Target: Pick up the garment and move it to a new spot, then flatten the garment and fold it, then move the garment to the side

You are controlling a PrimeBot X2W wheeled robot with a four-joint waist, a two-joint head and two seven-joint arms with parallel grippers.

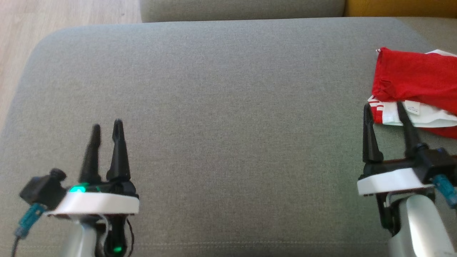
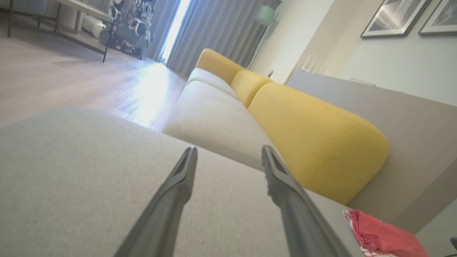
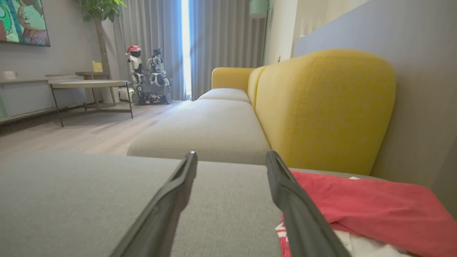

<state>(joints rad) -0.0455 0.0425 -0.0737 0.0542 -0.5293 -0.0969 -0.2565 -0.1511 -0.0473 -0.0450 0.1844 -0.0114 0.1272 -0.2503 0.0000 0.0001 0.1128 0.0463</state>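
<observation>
Hovering empty, jaws apart, left pincer [image 1: 106, 125] and right pincer [image 1: 383, 105] are hanging over the grey fabric sofa cushion [image 1: 214, 89]. The folded red-and-white cloth garment [image 1: 410, 76] is lying far right, beside the right pincer. Probably next: closing both pincers empty and drawing back, leaving the garment where it lies.

The red garment [image 1: 410, 78] runs off the head view's right edge; a finger of the right pincer [image 1: 383, 104] hides part of its near edge.
</observation>
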